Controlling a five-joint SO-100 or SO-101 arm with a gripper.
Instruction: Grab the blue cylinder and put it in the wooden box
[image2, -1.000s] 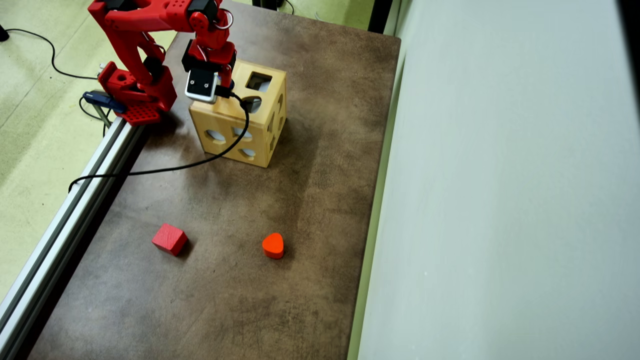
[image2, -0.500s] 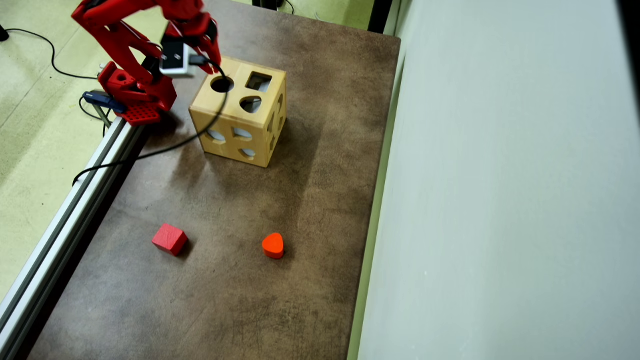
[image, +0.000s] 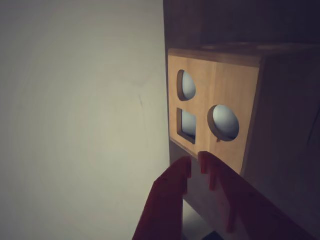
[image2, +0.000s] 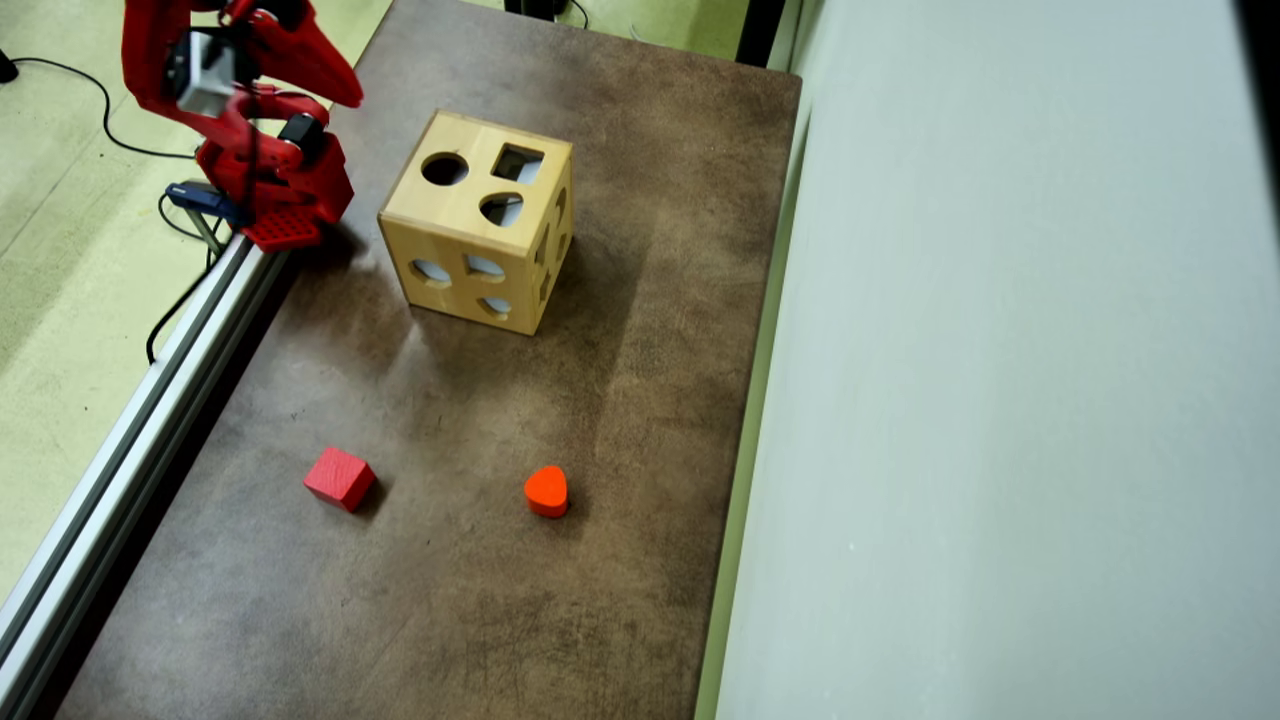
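Overhead view: the red arm is folded back over its base at the top-left corner of the table, and its claw (image2: 340, 95) points toward the wooden box (image2: 480, 225), which sits just to the right of and below the claw tip, apart from it. The box top shows a round hole, a square hole and a heart-like hole. Far below the claw, near the table's lower half, lie a red cube (image2: 340, 478) and, to its right, an orange heart block (image2: 547, 491), well apart from each other and from the box.

In the wrist view the claw (image: 196, 165) rises from the bottom edge, its two tips nearly together with only a thin slit between them and nothing held. The box (image: 215, 115) stands straight ahead, just beyond the tips.

The blue cylinder cannot be seen in either view.
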